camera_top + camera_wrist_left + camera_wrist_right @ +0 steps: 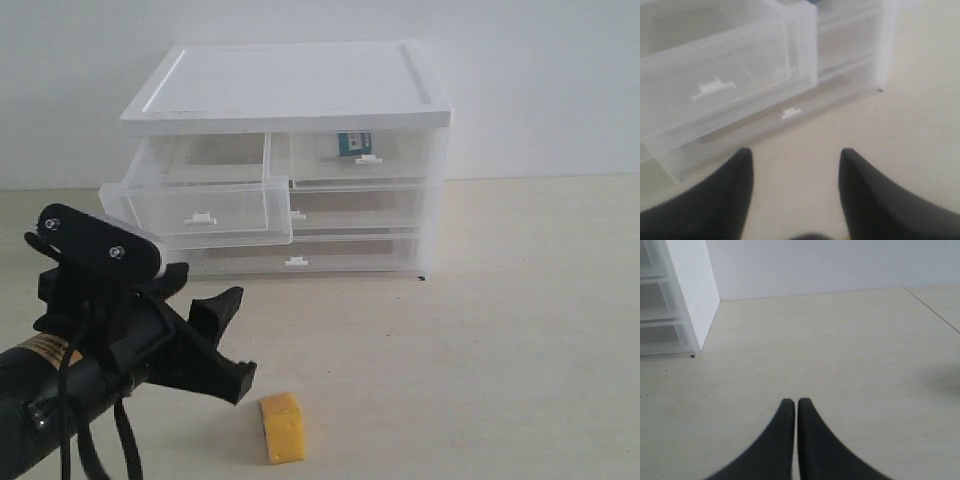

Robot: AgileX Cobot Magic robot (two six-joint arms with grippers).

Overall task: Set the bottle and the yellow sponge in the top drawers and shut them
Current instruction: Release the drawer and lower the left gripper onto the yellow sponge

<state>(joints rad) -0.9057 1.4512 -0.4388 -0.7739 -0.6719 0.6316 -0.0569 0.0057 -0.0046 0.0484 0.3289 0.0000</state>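
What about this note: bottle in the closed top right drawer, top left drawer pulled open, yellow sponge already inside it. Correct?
No: the yellow sponge lies on the table, not inside the open top left drawer, as the exterior view shows. The bottle is in the closed top right drawer.

Frontal exterior, low wrist views, shared cabinet (290,85)

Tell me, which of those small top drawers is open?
The top left drawer, pulled well out of the cabinet. The top right drawer beside it sits flush with the bottle inside.
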